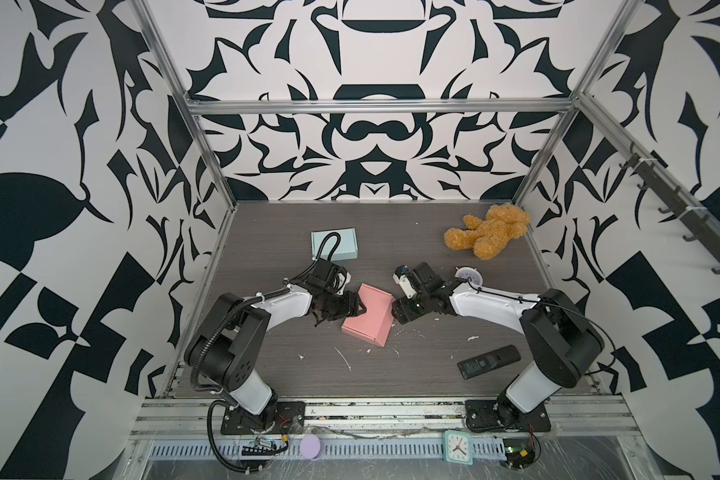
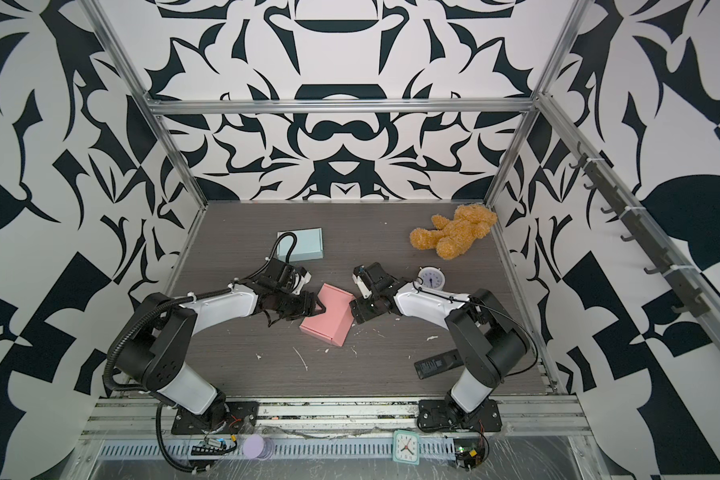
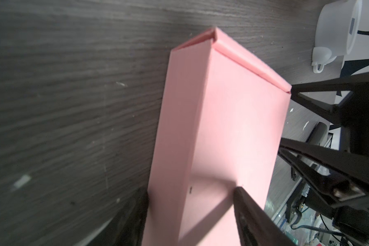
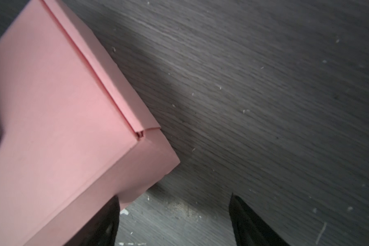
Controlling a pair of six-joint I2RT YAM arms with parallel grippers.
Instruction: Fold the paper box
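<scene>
There, box point(image 1: 371, 320) between left tool point(image 1: 360, 309) and right tool point(image 1: 396, 316) (perhaps touching).

The pink box point(image 1: 371, 322) lay flat on the table point(image 1: 267, 365), near its middle, turned askew to the edges. It was folded into a closed, shallow carton; one side's lid seam seemed slightly gapped at a corner.
</scene>
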